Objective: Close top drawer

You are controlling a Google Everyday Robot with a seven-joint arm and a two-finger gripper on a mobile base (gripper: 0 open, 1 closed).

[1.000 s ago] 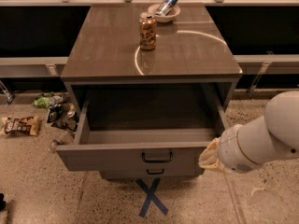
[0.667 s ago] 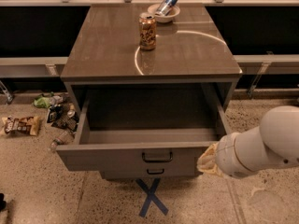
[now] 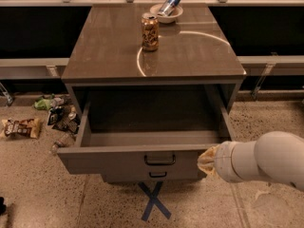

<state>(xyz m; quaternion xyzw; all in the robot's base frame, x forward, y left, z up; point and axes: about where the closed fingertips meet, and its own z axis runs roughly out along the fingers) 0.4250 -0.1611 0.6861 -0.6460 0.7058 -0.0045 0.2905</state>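
Camera view: tool [image 3: 205,161] nearer top drawer [image 3: 114,161]

We note 1 white arm [image 3: 266,163] extending in from the lower right, forearm roughly level, gripper [image 3: 207,161] pointing left at its tip.

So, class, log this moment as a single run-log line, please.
top drawer: pulled out, not yet closed | gripper: at drawer front's right end | can: upright on cabinet top
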